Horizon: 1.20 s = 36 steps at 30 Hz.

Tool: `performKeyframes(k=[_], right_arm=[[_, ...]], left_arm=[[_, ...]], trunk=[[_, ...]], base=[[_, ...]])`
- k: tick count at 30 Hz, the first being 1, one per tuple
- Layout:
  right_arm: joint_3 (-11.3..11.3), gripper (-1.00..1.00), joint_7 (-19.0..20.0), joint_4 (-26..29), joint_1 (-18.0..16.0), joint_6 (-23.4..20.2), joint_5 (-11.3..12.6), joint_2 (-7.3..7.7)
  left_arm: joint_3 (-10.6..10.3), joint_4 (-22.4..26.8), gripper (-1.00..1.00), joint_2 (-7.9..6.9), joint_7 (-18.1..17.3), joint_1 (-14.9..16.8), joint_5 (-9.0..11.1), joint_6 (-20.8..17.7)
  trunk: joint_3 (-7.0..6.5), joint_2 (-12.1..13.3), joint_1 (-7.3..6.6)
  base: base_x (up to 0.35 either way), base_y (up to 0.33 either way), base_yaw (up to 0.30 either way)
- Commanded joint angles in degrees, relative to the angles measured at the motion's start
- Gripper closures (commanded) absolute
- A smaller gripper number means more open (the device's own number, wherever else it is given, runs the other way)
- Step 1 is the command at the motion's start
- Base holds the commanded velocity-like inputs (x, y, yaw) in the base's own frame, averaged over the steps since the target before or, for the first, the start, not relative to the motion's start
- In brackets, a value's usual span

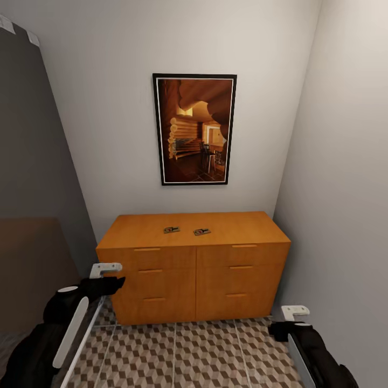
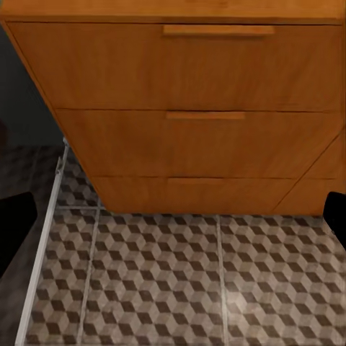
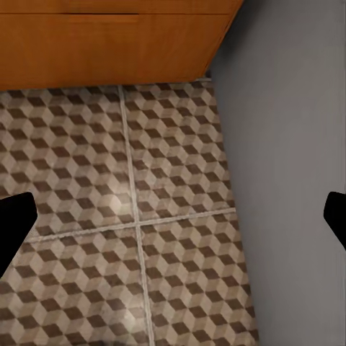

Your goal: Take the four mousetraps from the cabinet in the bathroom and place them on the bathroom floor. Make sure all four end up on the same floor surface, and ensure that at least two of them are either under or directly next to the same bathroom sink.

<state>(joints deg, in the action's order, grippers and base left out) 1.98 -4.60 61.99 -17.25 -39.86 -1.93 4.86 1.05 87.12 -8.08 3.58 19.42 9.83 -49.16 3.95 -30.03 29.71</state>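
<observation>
Two small mousetraps [image 1: 171, 229] [image 1: 201, 231] lie side by side on top of the orange-brown cabinet [image 1: 194, 269], near its middle. All the cabinet [image 2: 180, 79] drawers are closed. The cube-patterned bathroom floor [image 1: 178, 355] runs in front of it. My left gripper [image 1: 110, 276] hovers open and empty in front of the cabinet's left side, well above the floor [image 2: 173, 288]. My right gripper [image 1: 291, 319] hangs open and empty by the cabinet's lower right corner, above the tiles [image 3: 108, 216]. The bathroom sink is out of view.
A framed picture [image 1: 194, 129] hangs on the wall above the cabinet. A grey wall [image 3: 288, 180] closes in tight on the right. On the left stand a dark panel [image 1: 32, 161] and a metal floor rail [image 2: 45, 238].
</observation>
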Motion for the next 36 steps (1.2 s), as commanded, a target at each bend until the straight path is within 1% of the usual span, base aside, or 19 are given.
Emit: performKeyframes(k=[1,5,9,13,16,17,20,24,28,29,32,34,36], right_arm=[[-0.03,-1.0,-0.11,0.38,-0.05,-0.39,-0.18,0.02],[-0.01,-1.0,-0.41,1.51,-0.22,-0.55,-0.18,0.04],[-0.04,-1.0,-1.31,3.9,-1.65,-0.73,-0.22,-0.02],[-0.15,-1.0,-3.56,5.94,-4.78,-1.7,-0.81,-0.23],[-0.18,-1.0,-6.04,6.63,-8.68,-3.43,-1.61,-0.72],[-0.18,-1.0,-6.04,6.63,-8.68,-3.43,-1.61,-0.72],[-0.17,-1.0,-8.0,6.73,-13.47,-5.78,-2.02,-2.01],[-0.2,-1.0,-9.25,6.65,-19.65,-9.4,-2.27,-3.57],[-0.21,-1.0,-9.68,6.51,-24.97,-12.55,-2.34,-4.39],[-0.21,-1.0,-9.68,6.51,-24.97,-12.55,-2.34,-4.39],[-0.21,-1.0,-9.78,5.66,-28.76,-13.94,-2.25,-4.85],[-0.22,-1.0,-9.74,3.98,-31.25,-14.47,-2.22,-5.43],[-0.22,-1.0,-9.67,1.3,-33.74,-14.81,-2.21,-6.35]], left_arm=[[0.0,0.11,-1.0,0.01,0.38,0.31,0.59,-0.39],[0.01,0.26,-1.0,0.18,0.37,1.12,0.61,-0.61],[-0.02,0.36,-1.0,1.35,0.42,3.13,0.62,-0.85],[-0.06,0.36,-1.0,3.0,0.53,6.15,0.47,-1.47],[-0.07,0.27,-1.0,4.39,0.81,9.29,0.23,-2.92],[-0.07,0.27,-1.0,4.39,0.81,9.29,0.23,-2.92],[-0.07,0.08,-1.0,6.04,1.07,13.35,0.04,-5.26],[-0.09,-0.28,-1.0,8.28,1.23,19.53,-0.05,-8.04],[-0.1,-2.29,-1.0,10.02,1.29,26.1,0.14,-9.3],[-0.1,-2.29,-1.0,10.02,1.29,26.1,0.14,-9.3],[-0.13,-6.25,-1.0,10.97,1.38,30.59,0.21,-9.72],[-0.15,-10.29,-1.0,11.44,1.56,33.28,0.23,-9.85],[-0.15,-14.98,-1.0,11.73,1.96,35.66,0.12,-9.93]], trunk=[[0.12,-0.11,0.03],[0.12,-0.11,0.03],[0.12,-0.11,0.03],[0.12,-0.11,0.03],[0.12,-0.11,0.03],[0.12,-0.11,0.03],[0.12,-0.11,0.03],[0.12,-0.11,0.03],[0.12,-0.11,0.03],[0.12,-0.11,0.03],[0.12,-0.11,0.03],[0.12,-0.11,0.03],[0.12,-0.11,0.03]], base=[[0.0,0.0,0.0],[0.0,0.0,0.0],[0.0,0.0,0.0],[0.0,0.0,0.0],[0.0,0.0,0.0],[0.0,0.0,0.0],[0.0,0.0,0.0],[0.0,0.0,0.0],[0.0,0.0,0.0],[0.0,0.0,0.0],[0.0,0.0,0.0],[0.0,0.0,0.0],[0.0,0.0,0.0]])
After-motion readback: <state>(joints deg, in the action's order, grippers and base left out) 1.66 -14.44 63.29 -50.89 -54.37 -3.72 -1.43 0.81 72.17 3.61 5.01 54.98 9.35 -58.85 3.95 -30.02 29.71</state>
